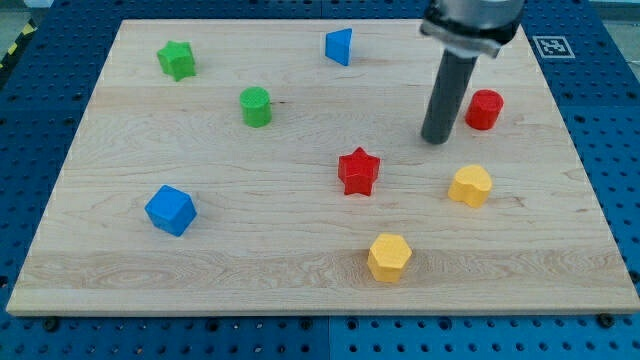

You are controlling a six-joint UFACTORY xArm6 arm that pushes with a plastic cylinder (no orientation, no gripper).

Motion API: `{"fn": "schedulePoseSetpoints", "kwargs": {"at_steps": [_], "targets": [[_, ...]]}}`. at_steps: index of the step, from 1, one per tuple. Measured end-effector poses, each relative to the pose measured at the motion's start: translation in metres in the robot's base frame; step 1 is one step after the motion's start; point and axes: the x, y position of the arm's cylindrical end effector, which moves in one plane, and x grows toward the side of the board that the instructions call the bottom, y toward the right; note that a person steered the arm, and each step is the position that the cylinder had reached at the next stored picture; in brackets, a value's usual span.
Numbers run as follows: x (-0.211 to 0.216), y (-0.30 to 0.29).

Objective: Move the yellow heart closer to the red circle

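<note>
Yellow heart [470, 186]: prob. the yellow block on the view's right side of the board [250, 270], lower-right of centre. Its outline is soft, so the shape call isn't firm. It sits flat, touching nothing.

Red circle [484, 109] is above it toward the view's top and a bit right, near the right edge. There's a clear gap of bare wood between the two.

My tip [436, 140] is down on the board, left of and slightly below the red circle, near but not touching it. It is up-left of the yellow heart, also apart. The tip stands roughly between the two blocks, offset to the left. The rod rises from it toward the view's top, w/ the grey arm head cut off by the frame.

Gripper state: none seen, just the plain rod, which holds nothing. Open or closed can't be told.

Other blocks:
- The 2nd yellow block [389, 257] is bottom centre-right and looks pentagon/hexagon-ish.
- The red star [358, 171] is mid-board, left of the tip.
- The green cylinder [256, 106] is upper left of centre.
- The green star [177, 60] is top left.
- The blue triangle [339, 46] is top centre.
- The blue cube [170, 210] is lower left.

All are well apart from one another.

A b/w marker tag [551, 46] sits off the board's top-right corner on the blue pegboard.
</note>
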Motion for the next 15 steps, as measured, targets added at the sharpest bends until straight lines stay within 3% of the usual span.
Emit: {"fn": "schedulePoseSetpoints", "kwargs": {"at_steps": [1, 4, 7, 8, 13, 14, 15], "targets": [[0.041, -0.016], [0.077, -0.013], [0.069, 0.045], [0.092, 0.07], [0.037, 0.063], [0.037, 0.013], [0.01, -0.019]]}}
